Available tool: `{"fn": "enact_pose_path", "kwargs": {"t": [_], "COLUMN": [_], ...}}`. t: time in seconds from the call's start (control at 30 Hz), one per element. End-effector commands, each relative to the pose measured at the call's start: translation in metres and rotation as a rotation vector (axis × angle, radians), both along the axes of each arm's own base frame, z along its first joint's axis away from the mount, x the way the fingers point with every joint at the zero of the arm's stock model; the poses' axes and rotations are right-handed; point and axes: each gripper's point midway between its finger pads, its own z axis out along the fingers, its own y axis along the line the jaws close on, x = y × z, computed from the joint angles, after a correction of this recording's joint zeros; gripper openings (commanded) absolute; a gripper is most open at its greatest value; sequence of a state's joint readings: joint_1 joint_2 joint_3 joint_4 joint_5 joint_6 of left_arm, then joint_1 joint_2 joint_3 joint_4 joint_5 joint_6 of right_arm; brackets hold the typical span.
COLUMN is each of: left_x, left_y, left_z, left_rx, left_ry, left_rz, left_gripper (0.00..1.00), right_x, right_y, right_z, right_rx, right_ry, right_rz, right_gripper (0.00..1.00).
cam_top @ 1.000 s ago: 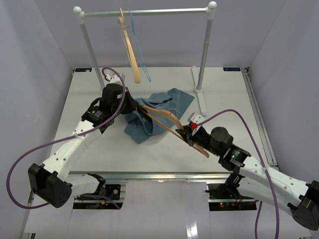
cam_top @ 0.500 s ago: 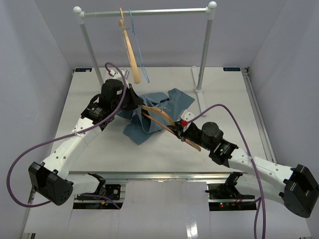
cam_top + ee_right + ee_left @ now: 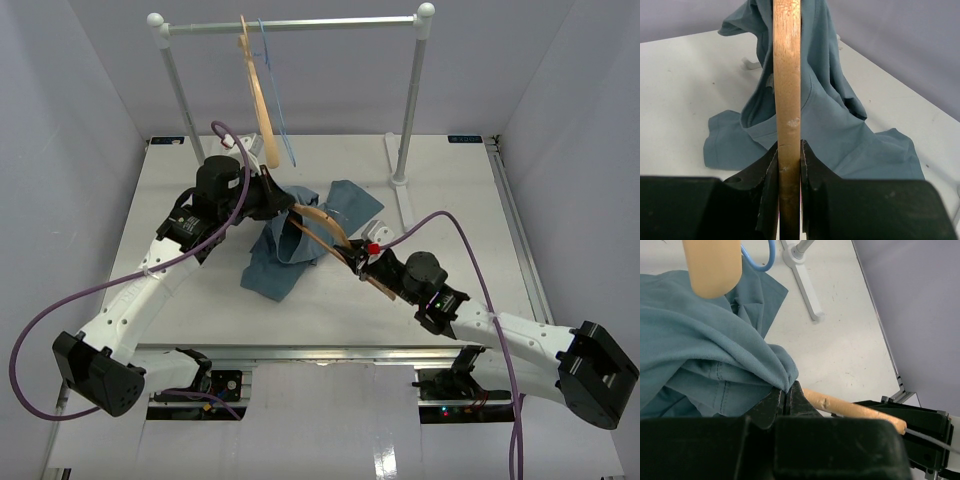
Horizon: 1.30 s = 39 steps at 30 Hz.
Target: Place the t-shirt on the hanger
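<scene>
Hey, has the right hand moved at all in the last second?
Yes. The right hand, shut on the hanger, has slid left in the top view, away from the table's right edge.

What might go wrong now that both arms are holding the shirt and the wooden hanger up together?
1. The left tool pinches only a small fold of the t-shirt; pulled over the hanger, the cloth may slip free.
2. The right tool grips the hanger near its middle, so it could twist.
3. The spare wooden hanger on the rail hangs close to the left tool and might get knocked.
</scene>
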<state>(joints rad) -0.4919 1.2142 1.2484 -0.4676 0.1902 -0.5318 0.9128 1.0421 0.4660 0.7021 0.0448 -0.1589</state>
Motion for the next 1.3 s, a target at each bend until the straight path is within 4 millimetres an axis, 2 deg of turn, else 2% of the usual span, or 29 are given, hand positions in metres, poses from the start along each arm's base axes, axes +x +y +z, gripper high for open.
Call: {"fn": "enact_pose_path", "kwargs": {"t": [0.0,0.13,0.27,0.43,0.53,0.8,0.87,1.03,1.13,1.27], "left_x": [-0.002,0.008,0.011,0.012,0.016,0.009,0.007,-0.011,-0.025,-0.042], "left_y": [0.017,0.03,0.037,0.033,0.031,0.01,0.007,-0.013,-0.021,-0.026], "left_z": [0.029,0.031,0.028,0.032,0.036,0.035,0.035,0.033,0.039,0.036], "left_rx": [0.038,0.113,0.13,0.132,0.137,0.136,0.13,0.044,-0.022,-0.071], "left_ry": [-0.056,-0.047,-0.05,-0.066,-0.079,-0.084,-0.084,-0.064,-0.069,-0.05], "left_rz": [0.062,0.134,0.171,0.143,0.138,-0.01,-0.035,-0.158,-0.219,-0.282], "left_gripper": [0.0,0.0,0.0,0.0,0.0,0.0,0.0,0.0,0.0,0.0], "right_x": [0.008,0.004,0.0,-0.017,-0.032,-0.057,-0.054,-0.029,-0.015,-0.009], "right_y": [-0.02,-0.034,-0.036,-0.008,0.01,0.029,0.029,0.027,0.029,0.03], "right_z": [0.027,0.017,0.032,0.043,0.036,0.021,0.025,0.043,0.051,0.054], "right_rx": [0.105,0.083,0.09,0.029,0.002,-0.009,0.013,0.12,0.174,0.238], "right_ry": [-0.012,0.016,-0.024,-0.099,-0.111,-0.103,-0.109,-0.128,-0.12,-0.109], "right_rz": [-0.112,-0.14,-0.128,0.054,0.188,0.371,0.357,0.23,0.175,0.159], "right_gripper": [0.08,0.08,0.08,0.08,0.08,0.08,0.08,0.08,0.08,0.08]}}
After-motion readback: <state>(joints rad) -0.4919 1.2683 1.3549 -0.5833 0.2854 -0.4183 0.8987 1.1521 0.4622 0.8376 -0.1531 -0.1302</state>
